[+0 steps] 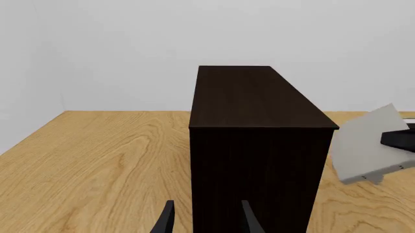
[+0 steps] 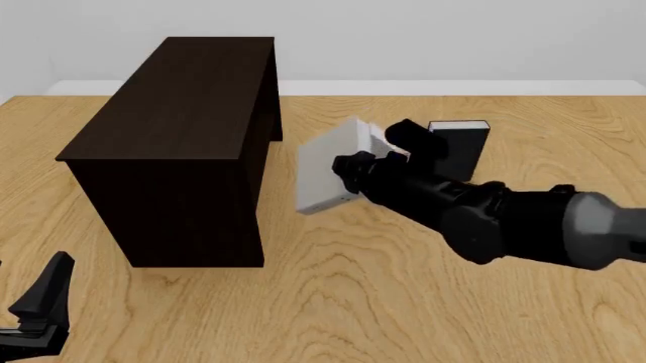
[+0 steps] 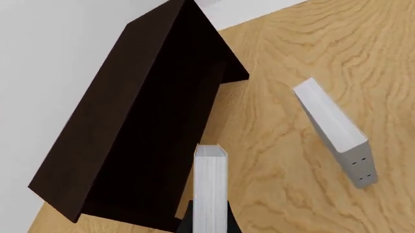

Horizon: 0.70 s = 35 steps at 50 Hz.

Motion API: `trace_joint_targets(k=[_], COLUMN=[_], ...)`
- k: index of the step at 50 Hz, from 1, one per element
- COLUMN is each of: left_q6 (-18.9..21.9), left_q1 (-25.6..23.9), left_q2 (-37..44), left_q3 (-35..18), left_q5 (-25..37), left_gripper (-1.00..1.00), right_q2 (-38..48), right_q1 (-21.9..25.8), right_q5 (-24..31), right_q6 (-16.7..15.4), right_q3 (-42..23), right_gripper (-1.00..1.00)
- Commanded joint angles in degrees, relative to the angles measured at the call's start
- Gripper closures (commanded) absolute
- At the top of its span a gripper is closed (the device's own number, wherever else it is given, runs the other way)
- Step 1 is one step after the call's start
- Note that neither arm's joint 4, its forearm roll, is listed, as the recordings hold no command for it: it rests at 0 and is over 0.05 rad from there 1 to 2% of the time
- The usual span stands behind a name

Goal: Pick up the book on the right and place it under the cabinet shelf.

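My right fingers are clamped on the light grey book, one on each cover, with the white page edges running straight out ahead of them in the right wrist view. The pick-up is done: the book is off the worktop, held aloft and tilted, just beside the right side of the dark cabinet shelf and apart from it. What is left is the placing. From the right wrist view the cabinet shelf's open side faces the book, a deep dark cavity under its flat top, so I judge the next step is to carry the book in through that opening and set it down inside before letting go. It has not entered yet.

The second book, dark-covered in the front view, stands on the worktop behind my right arm, well clear of the carry.

My left fingers are apart and hold nothing; they sit low near the worktop's near edge, pointed at the cabinet shelf's closed end without touching it.

The tilt of the book could catch the cabinet shelf's edge on the way in.
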Motion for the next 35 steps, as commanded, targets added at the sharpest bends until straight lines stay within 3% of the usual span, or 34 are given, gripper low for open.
trace_joint_targets(k=[1,35], left_q6=[0.0,0.0], left_q1=[0.0,0.0], left_q2=[0.0,0.0], left_q3=[0.0,0.0], left_q5=[0.0,0.0], left_gripper=[-1.0,-1.0], right_q2=[4.7,17.5], right_q1=[1.1,1.5], right_q5=[-5.1,-14.2], right_q6=[4.5,8.5], right_q3=[-1.1,-5.3], right_gripper=[1.0,1.0])
